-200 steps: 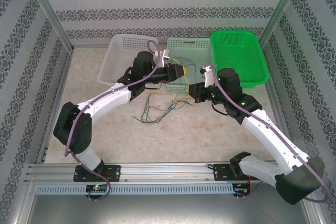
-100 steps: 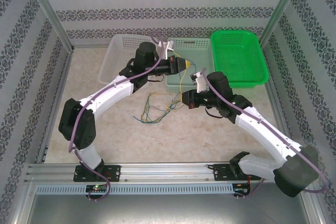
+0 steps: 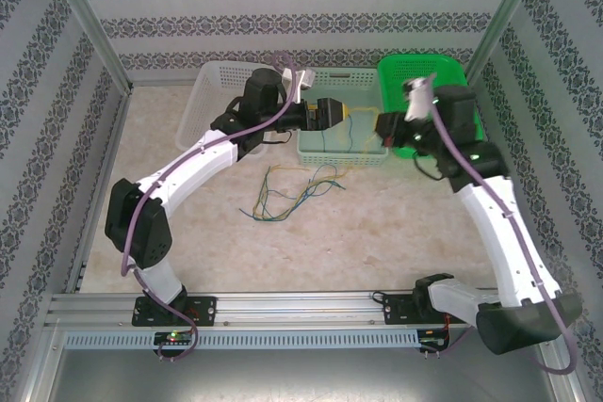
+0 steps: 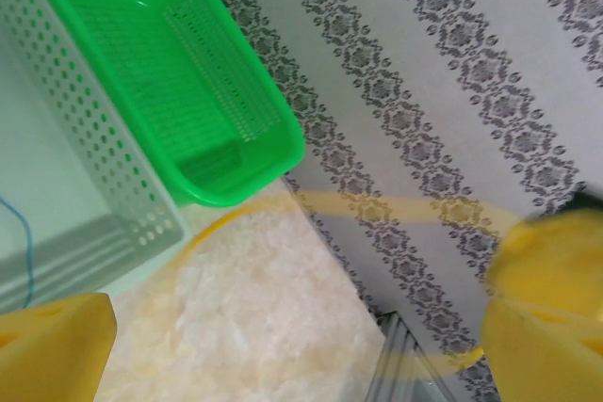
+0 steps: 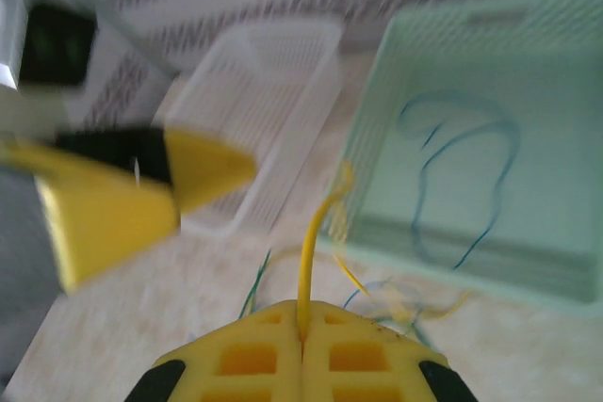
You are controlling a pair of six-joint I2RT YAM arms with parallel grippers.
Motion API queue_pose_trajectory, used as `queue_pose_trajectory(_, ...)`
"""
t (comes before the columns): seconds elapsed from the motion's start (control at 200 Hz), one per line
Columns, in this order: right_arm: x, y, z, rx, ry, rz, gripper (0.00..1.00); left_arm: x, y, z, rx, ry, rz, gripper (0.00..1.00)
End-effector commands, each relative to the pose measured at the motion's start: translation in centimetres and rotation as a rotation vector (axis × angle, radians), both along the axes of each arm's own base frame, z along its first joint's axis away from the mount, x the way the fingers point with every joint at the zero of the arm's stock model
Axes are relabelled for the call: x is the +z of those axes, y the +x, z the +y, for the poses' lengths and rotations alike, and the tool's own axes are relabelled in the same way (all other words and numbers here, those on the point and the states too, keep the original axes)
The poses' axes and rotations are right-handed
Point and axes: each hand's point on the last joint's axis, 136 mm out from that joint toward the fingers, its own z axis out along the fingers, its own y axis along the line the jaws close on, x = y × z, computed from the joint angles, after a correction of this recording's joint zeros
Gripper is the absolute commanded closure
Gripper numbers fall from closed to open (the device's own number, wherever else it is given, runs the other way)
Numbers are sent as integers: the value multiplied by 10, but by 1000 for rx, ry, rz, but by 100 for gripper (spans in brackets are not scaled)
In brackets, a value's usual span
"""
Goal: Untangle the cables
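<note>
**Yellow cable pinched by right tool; left tool spread over mint basket**

Top view: both arms reach to the far side of the tabletop [image 3: 226, 242]. The left tool [image 3: 337, 112] hangs over the mint basket [image 3: 330, 152], and the right tool [image 3: 384, 127] sits near that basket's right end, beside the green basket [image 3: 429, 61]. The white basket [image 3: 212, 101] stands left of the mint one.

Left tool: its yellow fingers [image 4: 52, 350] are spread wide. In the left wrist view a blurred yellow strand arcs across the gap between them. Cannot tell whether it touches either finger.

Right tool: fingers pressed together, pinching the yellow cable [image 5: 306, 261]. The cable rises straight out of the seam between the pads and bends toward the mint basket's near corner. The left tool shows close by in the right wrist view, jaws parted.

Cables: a loose bundle [image 3: 287, 190] of yellow, blue and dark strands lies on the tabletop just in front of the mint basket, apart from both tools. One blue cable [image 5: 421, 185] lies looped on the mint basket's floor. The white and green baskets look bare inside.
</note>
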Motion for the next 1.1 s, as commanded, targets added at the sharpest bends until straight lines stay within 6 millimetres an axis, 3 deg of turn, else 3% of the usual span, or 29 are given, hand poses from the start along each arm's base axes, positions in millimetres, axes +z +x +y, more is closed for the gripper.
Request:
queue_pose_trajectory(0.0, -4, 10, -30, -71, -137, 49, 100, 13, -3, 16, 41, 57, -72, 1)
queue_pose_trajectory(0.13, 1, 43, -66, -183, -252, 30, 100, 7, -7, 23, 51, 80, -70, 0)
queue_pose_trajectory(0.29, 7, 81, -92, -254, -345, -22, 100, -3, -10, 35, 84, 106, -59, 0)
queue_pose_trajectory(0.465, -13, 121, -125, -324, -455, 17, 100, -15, -13, 44, 103, 125, -45, 1)
queue_pose_trajectory(0.615, -24, 142, -157, -406, -441, 35, 100, -24, -16, 53, 124, 152, -34, 0)
queue_pose_trajectory(0.794, -31, 155, -171, -422, -437, 34, 100, -32, -16, 64, 158, 168, -22, 0)
queue_pose_trajectory(0.924, -62, 161, -175, -395, -436, 113, 100, -37, -15, 68, 168, 168, -7, 0)
queue_pose_trajectory(0.999, -92, 162, -174, -369, -435, 196, 100, -39, -16, 70, 174, 170, -4, 0)
queue_pose_trajectory(1.094, -138, 162, -179, -360, -441, 313, 93, -41, -17, 73, 179, 184, -6, 0)
